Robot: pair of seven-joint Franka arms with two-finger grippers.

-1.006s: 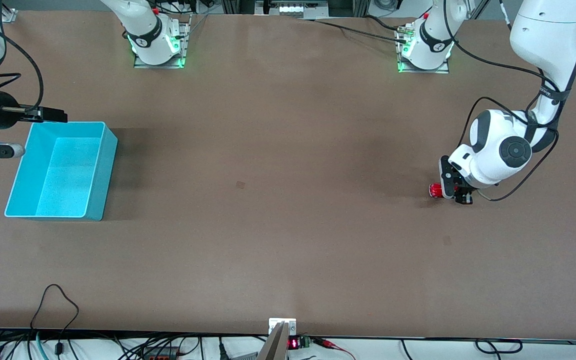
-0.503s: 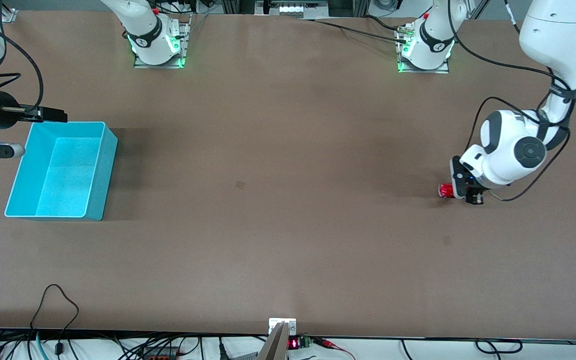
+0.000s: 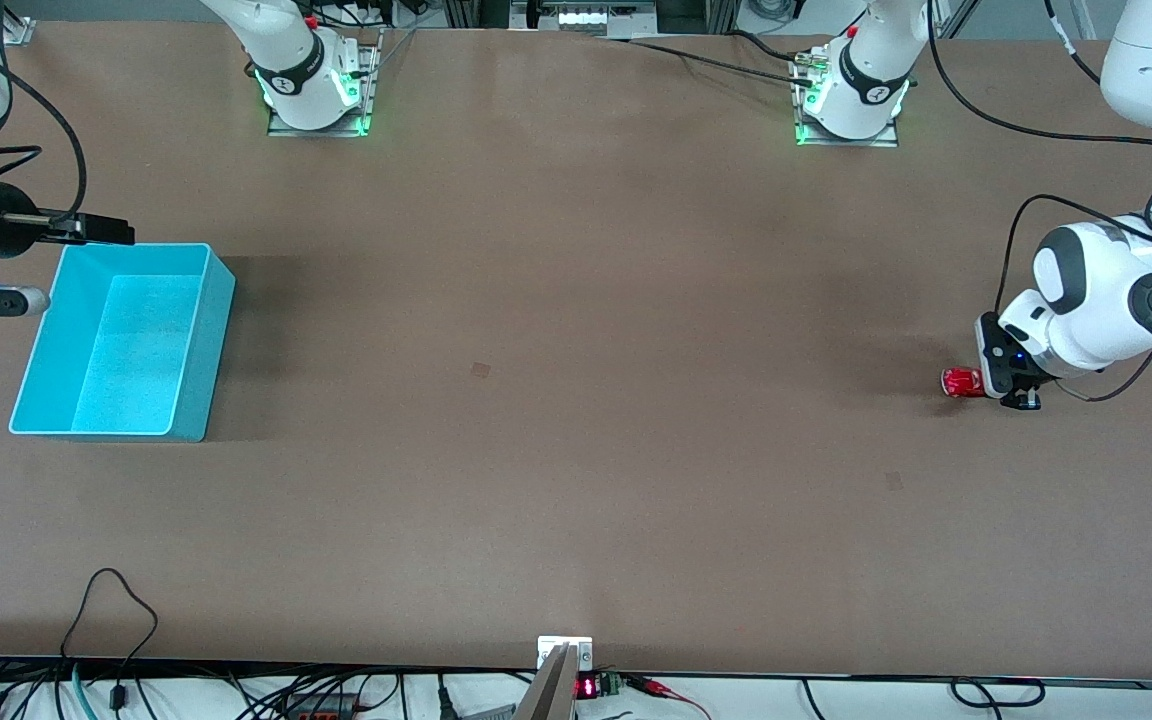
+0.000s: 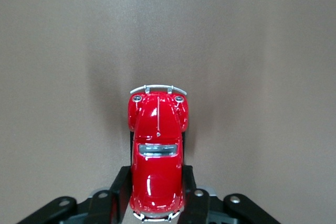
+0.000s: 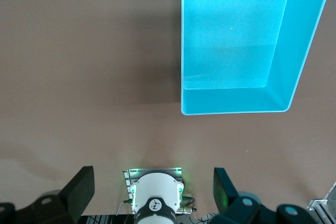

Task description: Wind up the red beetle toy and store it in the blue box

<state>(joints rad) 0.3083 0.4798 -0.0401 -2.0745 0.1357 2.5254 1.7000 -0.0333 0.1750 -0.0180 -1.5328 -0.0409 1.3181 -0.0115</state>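
Observation:
The red beetle toy (image 3: pixel 961 383) is a tiny glossy red car low at the table top, near the left arm's end. My left gripper (image 3: pixel 998 386) is shut on its rear half. In the left wrist view the black fingers (image 4: pixel 119 190) press both sides of the toy (image 4: pixel 157 150), and its silvery bumper points away from the hand. The blue box (image 3: pixel 36 345) stands open and empty at the right arm's end. My right gripper (image 3: pixel 101 230) waits open and empty over the box's rim that is farthest from the front camera. The right wrist view shows the box (image 5: pixel 302 40).
The two arm bases (image 3: pixel 316 85) (image 3: pixel 851 95) stand at the table edge farthest from the front camera. Cables lie along the table edge nearest that camera (image 3: pixel 116 600). A small dark mark (image 3: pixel 480 370) sits mid-table.
My left gripper has slid along the table away from the blue box, taking the red beetle toy with it. The right arm and the blue box have not moved.

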